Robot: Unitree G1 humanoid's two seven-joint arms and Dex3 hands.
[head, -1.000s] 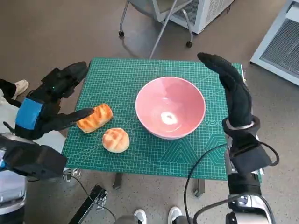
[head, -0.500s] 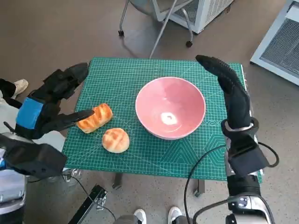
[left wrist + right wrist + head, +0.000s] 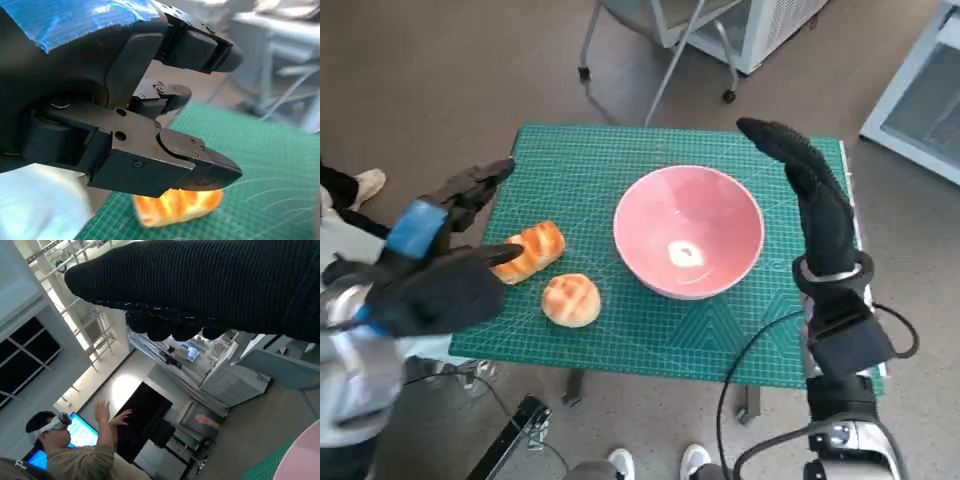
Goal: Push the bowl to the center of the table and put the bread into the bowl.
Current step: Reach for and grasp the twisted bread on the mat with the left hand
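The pink bowl [image 3: 688, 231] stands empty on the green mat [image 3: 590, 160], a little right of the middle. A long striped bread [image 3: 529, 251] lies at the mat's left edge, and a round bun [image 3: 570, 299] lies just in front of it. My left hand [image 3: 445, 255] hovers open over the left edge, its thumb tip close to the long bread [image 3: 177, 205]. My gloved right hand [image 3: 812, 195] stands flat and open beside the bowl's right rim [image 3: 305, 456], fingers stretched toward the far edge.
A chair's metal legs and casters [image 3: 655, 70] stand behind the table. A white cabinet [image 3: 920, 90] is at the far right. Someone's shoes [image 3: 655, 462] show under the near edge. A person wearing a headset [image 3: 65, 440] sits in the right wrist view.
My left hand has dropped and swung toward the near side, its fingers now lower over the mat's left edge. The right hand has hardly shifted. Bowl and breads stay put.
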